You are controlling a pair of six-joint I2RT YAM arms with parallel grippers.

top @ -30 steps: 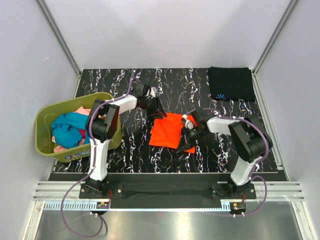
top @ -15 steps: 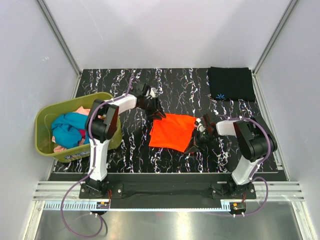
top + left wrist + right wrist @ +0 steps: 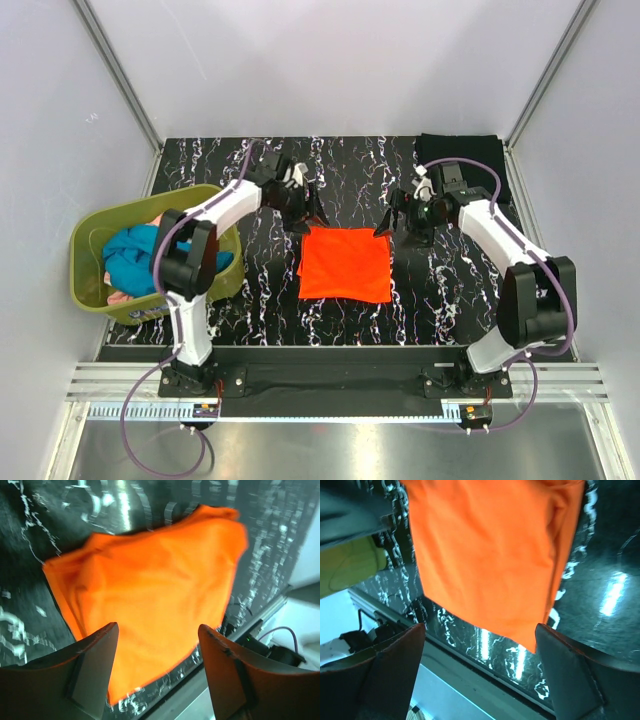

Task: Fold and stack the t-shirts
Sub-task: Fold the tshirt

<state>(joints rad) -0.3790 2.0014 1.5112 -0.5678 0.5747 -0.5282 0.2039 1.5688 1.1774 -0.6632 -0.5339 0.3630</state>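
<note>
The orange shirt (image 3: 346, 264) lies folded flat on the counter (image 3: 262, 300). The left pincer (image 3: 306, 214) and the right pincer (image 3: 396, 222) both gape, holding nothing.

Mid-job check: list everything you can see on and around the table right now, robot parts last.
orange t-shirt: one, bright orange, folded flat into a square at the middle of the table.
black t-shirt: one, black, folded, at the far right corner.
basket: one, olive green, at the table's left edge.
t-shirts in the basket: number unclear, teal on top with pink showing beneath.
table: one, black with white marbling.
left gripper: one, open, holding nothing, by the orange t-shirt's far left corner.
right gripper: one, open, holding nothing, by its far right corner.
</note>
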